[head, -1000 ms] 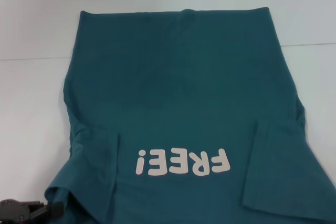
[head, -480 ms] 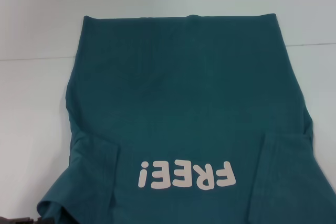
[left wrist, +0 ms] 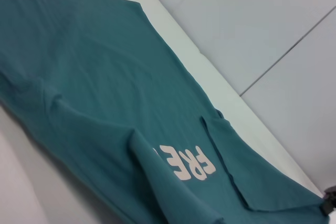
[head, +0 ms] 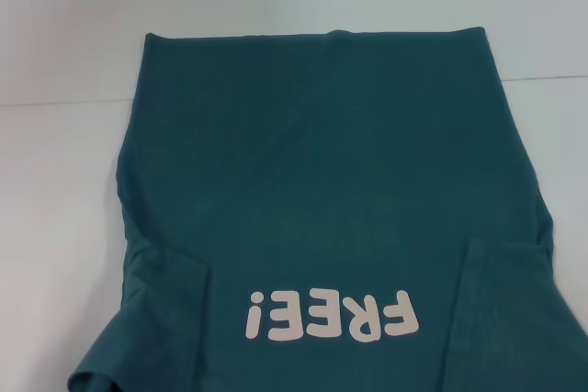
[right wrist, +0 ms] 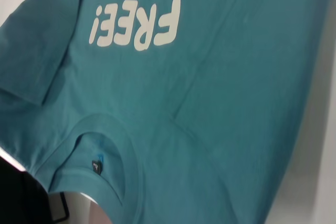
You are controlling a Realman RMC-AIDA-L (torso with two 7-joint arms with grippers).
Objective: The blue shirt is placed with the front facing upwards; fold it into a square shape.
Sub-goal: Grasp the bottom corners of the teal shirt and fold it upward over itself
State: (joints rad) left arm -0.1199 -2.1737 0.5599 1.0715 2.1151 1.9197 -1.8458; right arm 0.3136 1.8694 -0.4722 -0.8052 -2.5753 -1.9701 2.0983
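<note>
Blue shirt (head: 322, 181) lies front-up on your white worktop (head: 55, 181), both sleeves folded inward, "FREE!" lettering (head: 331, 315) nearest you; neither pincer shows, both are shut.

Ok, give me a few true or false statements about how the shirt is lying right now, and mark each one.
1. The blue shirt lies front up, with the white FREE! lettering showing. True.
2. Both sleeves are spread flat out to the sides. False: both sleeves are folded in over the front, one on each side of the lettering.
3. The neck opening shows a small label inside. True.
4. The shirt is already folded into a square. False: its body lies at full length on the white table.
5. A gripper is pressing down on the lettering. False: nothing touches the lettering.
</note>
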